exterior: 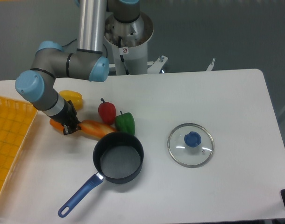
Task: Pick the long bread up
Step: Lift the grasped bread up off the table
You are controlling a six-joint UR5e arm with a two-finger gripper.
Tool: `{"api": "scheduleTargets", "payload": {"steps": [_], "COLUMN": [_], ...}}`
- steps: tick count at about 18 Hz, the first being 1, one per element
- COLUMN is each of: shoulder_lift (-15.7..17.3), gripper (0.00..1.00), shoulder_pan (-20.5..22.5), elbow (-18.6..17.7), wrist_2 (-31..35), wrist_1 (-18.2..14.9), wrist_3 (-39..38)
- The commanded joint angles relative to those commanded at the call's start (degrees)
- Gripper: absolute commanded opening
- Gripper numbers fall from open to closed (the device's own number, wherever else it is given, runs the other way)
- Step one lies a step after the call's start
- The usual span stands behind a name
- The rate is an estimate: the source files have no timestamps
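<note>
The long bread [93, 128] lies on the white surface [217, 93], its length running from about 10 o'clock to 4 o'clock. Its right end touches the rim of the dark pan [118, 157]; its orange left end pokes out past the gripper [70, 127]. The gripper sits over the loaf near that left end, its jaws pinching the bread. At 2 to 3 o'clock from the bread stand a red pepper [106, 112] and a green pepper [125, 122], side by side, the green one just beside the pan's rim. A yellow pepper [71, 98] lies at 11 o'clock, partly behind the arm. The pan's blue handle [79, 199] points toward 7 o'clock. A glass lid [190, 144] with a blue knob rests well apart at 3 o'clock. A yellow tray [7, 140] fills the left edge.
</note>
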Motion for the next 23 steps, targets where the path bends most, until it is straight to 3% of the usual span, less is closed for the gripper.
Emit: {"api": "scheduleTargets", "payload": {"steps": [5, 13, 23], "shoulder_lift": [2.3, 3.5, 8.3], "gripper": [0.1, 0.1, 0.1], "shoulder_pan": [1.7, 2.5, 4.7], "elbow": [1.8, 3.0, 5.9], "wrist_2": [-0.5, -0.7, -3.6], "wrist_1": [-3.9, -4.5, -13.1], "wrist_3": [0.2, 0.1, 0.1]}}
